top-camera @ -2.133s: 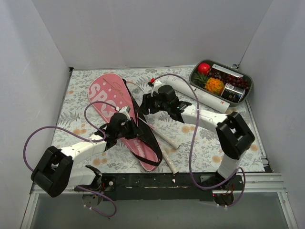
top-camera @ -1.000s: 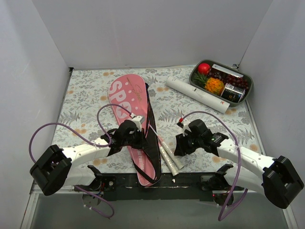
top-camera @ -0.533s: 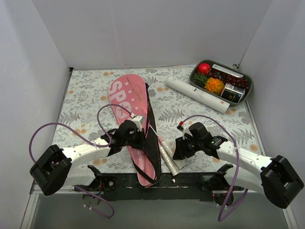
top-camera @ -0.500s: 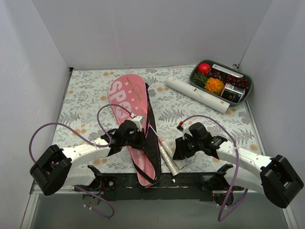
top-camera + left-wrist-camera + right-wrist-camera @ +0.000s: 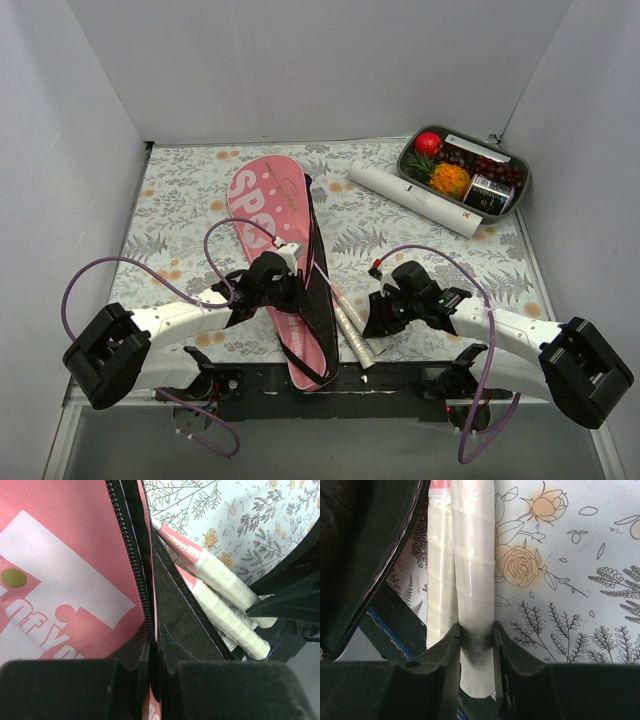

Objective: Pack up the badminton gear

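The pink racket-shaped bag (image 5: 262, 205) with white letters and black trim lies lengthwise left of centre. My left gripper (image 5: 296, 292) is shut on its black zip edge (image 5: 145, 605), as the left wrist view (image 5: 154, 652) shows. Two white racket handles (image 5: 355, 340) stick out of the bag's right side; the racket heads are hidden inside. My right gripper (image 5: 370, 324) is shut on the right-hand handle (image 5: 475, 580), its jaws pressed on both sides in the right wrist view (image 5: 476, 634). The long white tube (image 5: 415, 200) lies at the back right. No shuttlecock is in view.
A grey tray (image 5: 512, 205) with colourful fruit stands in the back right corner, just behind the tube. White walls close in three sides. The black base rail (image 5: 330, 385) runs along the near edge, just under the handle ends.
My right arm has swung from the bag's far side to the near front and closed on a racket handle. The bag has shifted and straightened. The left gripper keeps its hold.
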Controlling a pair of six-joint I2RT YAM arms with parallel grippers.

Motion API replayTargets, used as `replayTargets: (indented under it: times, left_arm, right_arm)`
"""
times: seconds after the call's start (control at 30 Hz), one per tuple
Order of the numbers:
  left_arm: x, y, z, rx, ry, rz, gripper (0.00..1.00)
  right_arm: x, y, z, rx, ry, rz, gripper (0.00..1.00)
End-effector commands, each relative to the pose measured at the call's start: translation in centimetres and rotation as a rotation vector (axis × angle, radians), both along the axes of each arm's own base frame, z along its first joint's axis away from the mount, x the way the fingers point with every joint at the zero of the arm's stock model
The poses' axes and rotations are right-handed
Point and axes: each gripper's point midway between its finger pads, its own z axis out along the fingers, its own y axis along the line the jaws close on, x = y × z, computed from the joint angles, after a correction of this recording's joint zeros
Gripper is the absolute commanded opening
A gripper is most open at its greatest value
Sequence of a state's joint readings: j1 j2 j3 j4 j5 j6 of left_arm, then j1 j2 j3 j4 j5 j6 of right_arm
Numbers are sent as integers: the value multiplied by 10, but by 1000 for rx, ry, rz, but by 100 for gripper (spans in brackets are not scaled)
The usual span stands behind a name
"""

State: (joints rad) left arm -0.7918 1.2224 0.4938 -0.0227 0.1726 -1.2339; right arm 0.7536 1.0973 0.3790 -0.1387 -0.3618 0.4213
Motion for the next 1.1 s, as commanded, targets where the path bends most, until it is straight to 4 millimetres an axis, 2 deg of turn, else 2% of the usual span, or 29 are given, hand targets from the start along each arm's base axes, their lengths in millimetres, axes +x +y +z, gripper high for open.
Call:
replayTargets:
  times: [0.0, 0.13, 0.23, 0.27, 0.33, 0.4, 0.5, 0.67, 0.83, 0.87, 1.07]
  left_arm:
    - [7, -7, 12, -13, -42, -14, 0]
    - [6, -8, 12, -15, -40, -19, 0]
    - [6, -9, 14, -18, -46, -22, 0]
    - [7, -9, 14, -18, -49, -22, 0]
    - [5, -11, 15, -18, -55, -31, 0]
    - [5, -11, 15, -12, -62, -35, 0]
    - [3, -14, 14, -4, -68, -44, 0]
    - [2, -20, 22, -15, -88, -54, 0]
    - [-1, -25, 34, -42, -113, -77, 0]
    - [-1, -25, 36, -45, -115, -77, 0]
    - [-10, -28, 36, -49, -113, -87, 0]
  right_arm:
    - [6, 0, 1, -7, -33, -13, 13]
    - [16, 4, 20, -2, -78, -16, 4]
    - [25, 8, 42, 4, -116, -20, 3]
    - [31, 13, 57, 26, -143, -21, 2]
    - [32, 14, 70, 32, -153, -13, 2]
    - [35, 22, 93, 72, -176, -4, 2]
    - [33, 30, 109, 110, -172, 14, 2]
    - [17, 53, 115, 167, -151, 62, 2]
    - [0, 81, 109, 172, -136, 101, 1]
    - [-9, 88, 109, 177, -131, 126, 1]
    - [-19, 116, 118, 192, -133, 156, 1]
